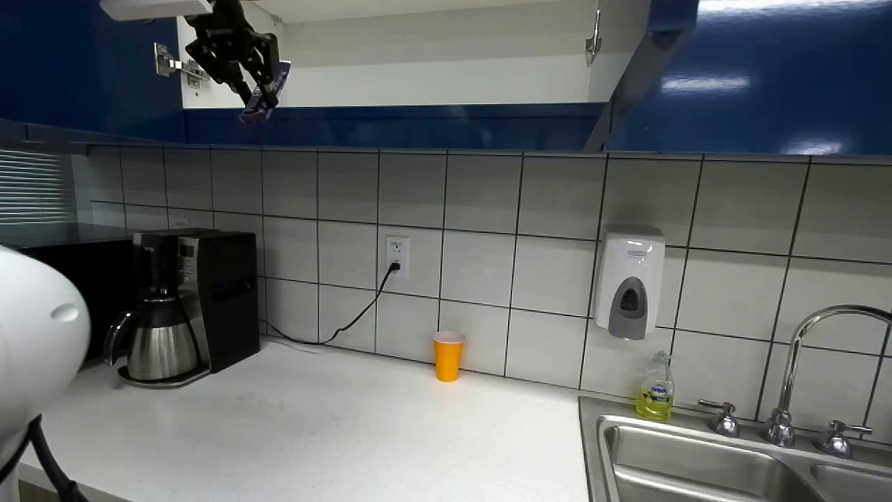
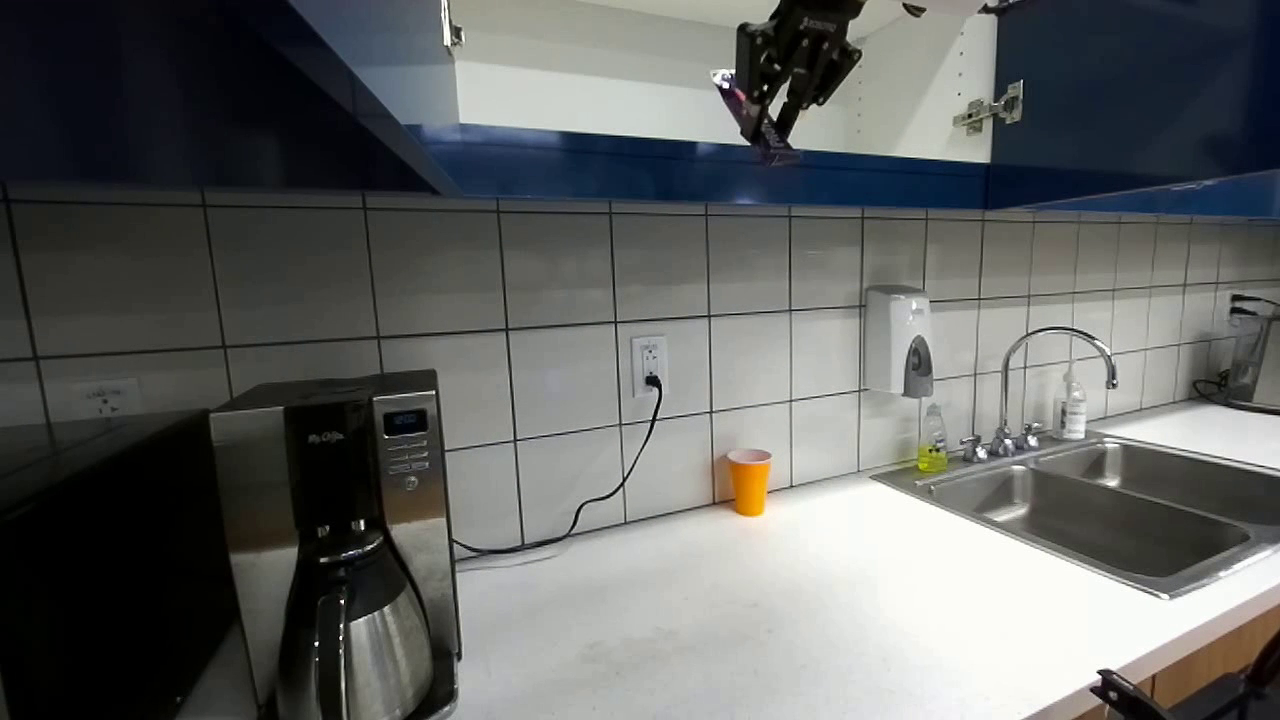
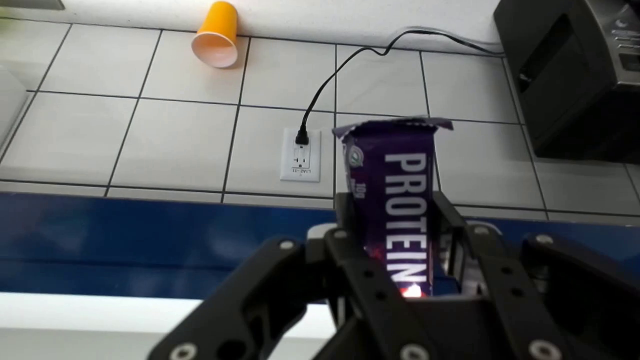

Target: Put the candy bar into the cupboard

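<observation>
The candy bar is a dark purple wrapped packet with white "PROTEIN" lettering, clear in the wrist view [image 3: 402,165]. It also shows tilted in both exterior views [image 1: 256,110] [image 2: 776,150]. My gripper [image 3: 392,202] is shut on it, one finger on each long side; part of the bar is hidden by the fingers. In both exterior views the gripper [image 1: 259,97] [image 2: 770,128] hangs in front of the cupboard's opening, near its blue lower edge. The cupboard [image 1: 397,127] [image 2: 650,165] is open, with a white interior and blue doors swung out. Its lower edge crosses the wrist view [image 3: 150,235].
An open cupboard door with hinge [image 1: 83,70] is close to the arm; another [image 1: 637,77] stands opposite. Below are the counter [image 1: 334,432], an orange cup [image 1: 449,357], a coffee maker [image 1: 219,300], a soap dispenser [image 1: 631,279] and a sink [image 1: 592,446].
</observation>
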